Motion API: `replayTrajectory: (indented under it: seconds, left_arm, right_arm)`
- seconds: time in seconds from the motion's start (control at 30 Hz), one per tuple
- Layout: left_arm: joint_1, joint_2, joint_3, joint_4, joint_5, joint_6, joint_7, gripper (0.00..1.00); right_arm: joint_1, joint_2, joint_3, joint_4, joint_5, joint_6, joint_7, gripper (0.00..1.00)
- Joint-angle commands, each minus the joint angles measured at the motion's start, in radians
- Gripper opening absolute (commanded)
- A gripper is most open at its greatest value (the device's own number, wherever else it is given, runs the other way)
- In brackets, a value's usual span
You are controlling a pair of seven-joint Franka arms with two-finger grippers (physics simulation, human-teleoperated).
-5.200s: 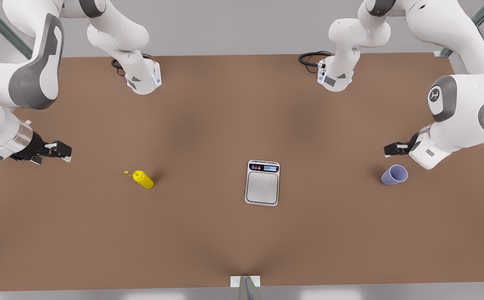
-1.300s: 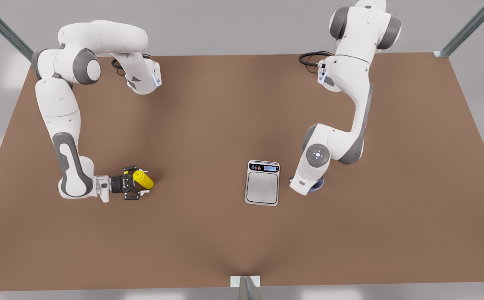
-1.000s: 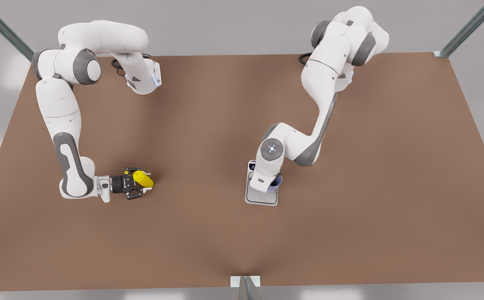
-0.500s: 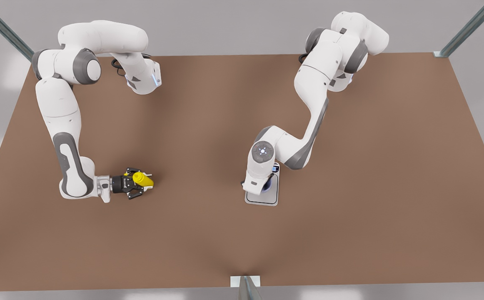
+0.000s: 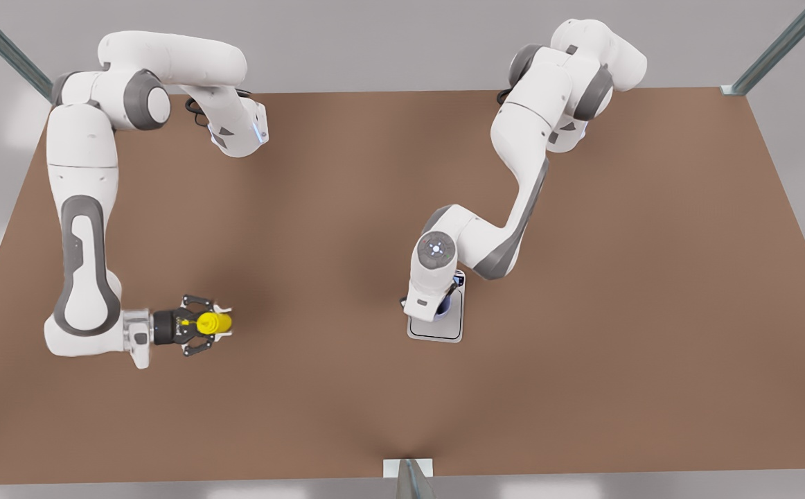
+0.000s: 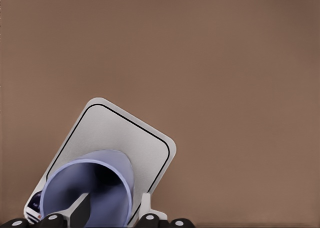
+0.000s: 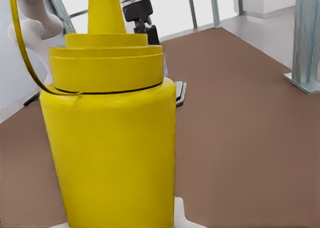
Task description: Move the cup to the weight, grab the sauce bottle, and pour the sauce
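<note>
My left gripper (image 6: 113, 210) is open at the lavender cup (image 6: 60, 193), one finger inside its wall and one outside. The cup stands upright on the silver plate of the weight (image 6: 120, 133). In the front view the cup (image 5: 447, 305) peeks out from under that arm's wrist, on the weight (image 5: 444, 330) at mid-table. My right gripper (image 5: 208, 324), toward the front view's left, is shut on the yellow sauce bottle (image 5: 209, 323). The sauce bottle (image 7: 110, 138) stands upright with its nozzle up.
The brown table (image 5: 347, 208) stretches wide between the two arms and toward its front edge. Both arm bases with black cables (image 5: 513, 97) stand along the far edge. A metal post (image 5: 408, 478) rises at the middle of the near edge.
My right gripper has carried the sauce bottle toward the front view's left and the near edge, turning it upright. The left arm has stayed over the weight and the cup.
</note>
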Motion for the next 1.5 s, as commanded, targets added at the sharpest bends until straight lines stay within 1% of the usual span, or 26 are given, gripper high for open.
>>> replayTrajectory:
  seconds: [0.0, 0.07, 0.1, 0.13, 0.17, 0.2, 0.23, 0.27, 0.3, 0.33, 0.37, 0.4, 0.43, 0.47, 0.5, 0.53, 0.57, 0.6, 0.67, 0.8, 0.9, 1.0, 1.07, 1.1, 1.27, 1.47]
  left_arm:
    - [-0.001, 0.0, 0.0, 0.0, -0.002, -0.002, 0.0, 0.62]
    - [0.0, -0.023, 0.0, 0.002, -0.004, -0.028, 0.002, 0.62]
    - [0.005, -0.052, 0.005, 0.002, -0.005, -0.063, 0.014, 0.62]
    - [0.022, -0.111, 0.011, 0.0, -0.02, -0.16, 0.067, 0.61]
    - [0.054, -0.181, 0.023, -0.004, -0.071, -0.197, 0.107, 0.61]
    - [0.123, -0.23, 0.048, -0.007, -0.099, -0.269, 0.181, 0.62]
    - [0.181, -0.258, 0.097, -0.015, -0.117, -0.339, 0.294, 0.63]
    - [0.25, -0.28, 0.199, -0.015, -0.181, -0.402, 0.442, 0.84]
    - [0.296, -0.289, 0.333, -0.017, -0.229, -0.474, 0.59, 1.0]
    - [0.361, -0.309, 0.472, -0.017, -0.286, -0.568, 0.807, 1.0]
    - [0.387, -0.307, 0.558, -0.017, -0.296, -0.597, 0.906, 1.0]
    - [0.58, -0.379, 0.389, -0.012, -0.274, -0.628, 0.951, 1.0]
    - [0.712, -0.502, 0.083, -0.101, -0.047, -0.559, 0.972, 1.0]
    - [0.711, -0.628, -0.018, -0.279, 0.027, -0.422, 1.002, 1.0]
    - [0.703, -0.616, -0.069, -0.245, 0.038, -0.504, 1.009, 1.0]
    - [0.698, -0.612, -0.097, -0.241, 0.041, -0.502, 1.008, 1.0]
    - [0.694, -0.594, -0.095, -0.247, 0.058, -0.455, 0.977, 1.0]
    - [0.68, -0.591, -0.098, -0.195, 0.056, -0.454, 0.933, 1.0]
    - [0.645, -0.605, -0.101, -0.164, 0.099, -0.468, 0.927, 1.0]
    - [0.646, -0.6, -0.094, -0.156, 0.096, -0.482, 0.92, 1.0]
    - [0.648, -0.592, -0.091, -0.153, 0.043, -0.475, 0.92, 1.0]
    - [0.649, -0.592, -0.091, -0.116, 0.108, -0.475, 0.934, 1.0]
    - [0.648, -0.592, -0.092, -0.116, 0.107, -0.476, 0.927, 1.0]
    - [0.648, -0.592, -0.092, -0.116, 0.107, -0.476, 0.925, 1.0]
    - [0.648, -0.596, -0.091, -0.113, 0.108, -0.475, 0.922, 1.0]
    - [0.645, -0.602, -0.091, -0.101, 0.108, -0.476, 0.92, 1.0]
  right_arm:
    - [0.002, 0.0, 0.0, 0.007, -0.001, 0.0, 0.01, 0.52]
    - [0.039, 0.0, 0.002, 0.081, -0.104, 0.002, 0.139, 0.52]
    - [0.061, -0.017, -0.001, 0.082, -0.153, 0.032, 0.194, 0.52]
    - [0.082, -0.04, 0.003, 0.082, -0.243, 0.077, 0.29, 0.52]
    - [0.12, -0.066, 0.003, 0.081, -0.301, 0.121, 0.368, 0.52]
    - [0.17, -0.083, 0.003, 0.081, -0.369, 0.16, 0.46, 0.52]
    - [0.228, -0.097, 0.003, 0.081, -0.424, 0.197, 0.559, 0.52]
    - [0.318, -0.098, 0.002, 0.082, -0.513, 0.226, 0.7, 0.52]
    - [0.43, -0.097, 0.002, 0.098, -0.61, 0.258, 0.871, 0.52]
    - [0.512, -0.092, 0.002, 0.11, -0.671, 0.28, 0.969, 0.52]
    - [0.544, -0.092, 0.002, 0.11, -0.71, 0.286, 1.035, 0.52]
    - [0.59, -0.095, 0.003, 0.119, -0.769, 0.286, 1.121, 0.52]
    - [0.66, -0.092, 0.002, 0.122, -0.831, 0.293, 1.207, 0.52]
    - [0.714, -0.091, 0.002, 0.121, -0.909, 0.367, 1.325, 0.52]
    - [0.771, -0.089, 0.0, 0.121, -0.934, 0.381, 1.376, 0.52]
    - [0.8, -0.089, -0.001, 0.122, -0.978, 0.379, 1.377, 0.52]
    - [0.838, -0.084, -0.001, 0.122, -1.038, 0.375, 1.374, 0.52]
    - [0.863, -0.081, 0.0, 0.121, -1.11, 0.369, 1.374, 0.52]
    - [0.877, -0.081, 0.002, 0.119, -1.191, 0.364, 1.367, 0.52]
    - [0.938, -0.08, 0.003, 0.122, -1.377, 0.217, 1.325, 0.52]
    - [0.98, -0.072, 0.003, 0.127, -1.489, 0.2, 1.325, 0.52]
    - [1.003, -0.006, -0.003, 0.233, -1.607, 0.191, 1.348, 0.52]
    - [1.021, 0.043, -0.015, 0.291, -1.631, 0.194, 1.377, 0.52]
    - [1.023, 0.058, -0.014, 0.294, -1.658, 0.194, 1.425, 0.52]
    - [1.047, 0.084, -0.014, 0.292, -1.78, 0.191, 1.422, 0.52]
    - [1.05, 0.103, -0.021, 0.294, -1.842, 0.191, 1.423, 0.52]
